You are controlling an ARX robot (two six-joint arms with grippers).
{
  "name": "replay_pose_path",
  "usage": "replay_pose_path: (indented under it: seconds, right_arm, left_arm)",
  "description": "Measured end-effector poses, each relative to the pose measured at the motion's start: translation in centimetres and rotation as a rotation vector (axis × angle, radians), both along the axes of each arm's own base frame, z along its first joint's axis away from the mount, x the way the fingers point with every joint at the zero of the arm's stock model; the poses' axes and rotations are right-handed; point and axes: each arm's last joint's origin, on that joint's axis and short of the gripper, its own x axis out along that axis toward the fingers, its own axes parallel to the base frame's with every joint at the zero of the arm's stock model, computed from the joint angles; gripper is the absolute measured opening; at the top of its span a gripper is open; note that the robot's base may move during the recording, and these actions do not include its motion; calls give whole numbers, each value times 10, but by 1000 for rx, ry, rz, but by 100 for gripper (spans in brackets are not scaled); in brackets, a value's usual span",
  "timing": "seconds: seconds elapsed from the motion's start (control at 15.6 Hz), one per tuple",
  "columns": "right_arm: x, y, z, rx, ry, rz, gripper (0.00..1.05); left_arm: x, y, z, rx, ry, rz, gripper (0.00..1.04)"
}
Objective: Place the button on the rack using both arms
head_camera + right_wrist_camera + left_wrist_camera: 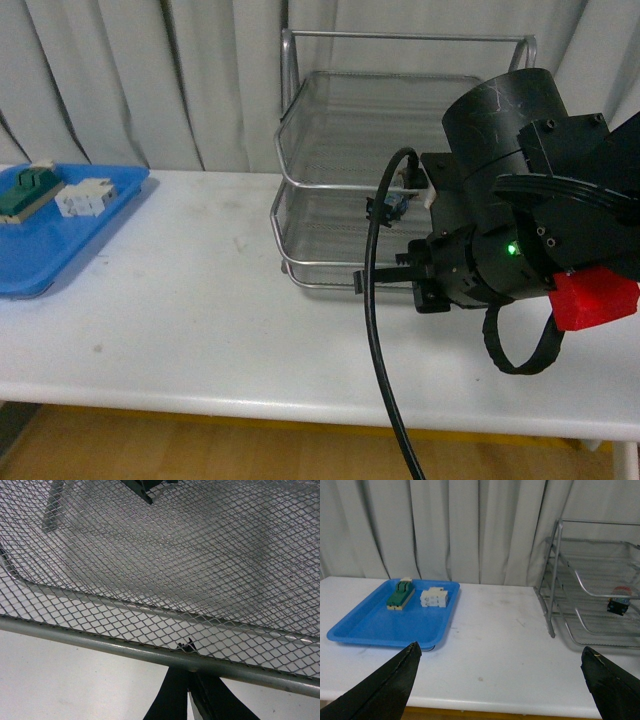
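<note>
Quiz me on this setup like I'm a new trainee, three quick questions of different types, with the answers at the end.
1. True or false: the button sits inside the rack.
2. Multiple choice: how many blocks lie on the blue tray? A one, B two, C three.
3. Fill in: in the left wrist view, the left gripper has its jaws ____.

Key
1. True.
2. B: the green-and-beige block and the white block.
3. Open, spread wide and holding nothing.
</note>
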Motion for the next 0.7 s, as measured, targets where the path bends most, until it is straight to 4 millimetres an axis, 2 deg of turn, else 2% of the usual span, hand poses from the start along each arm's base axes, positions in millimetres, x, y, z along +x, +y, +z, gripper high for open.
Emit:
replay_pose_path:
  seconds: [0.26,0.38,0.7]
  right_arm:
    - [14,3,0,6,-5,-1,2]
    - [32,-6,-3,-11,-7,-35,2]
    - [43,-12,-1,-17,-21,-57,2]
  left_arm:
    - [0,0,0,0,0,0,98]
    - [0,0,0,0,0,0,98]
    - [0,0,0,0,0,0,98]
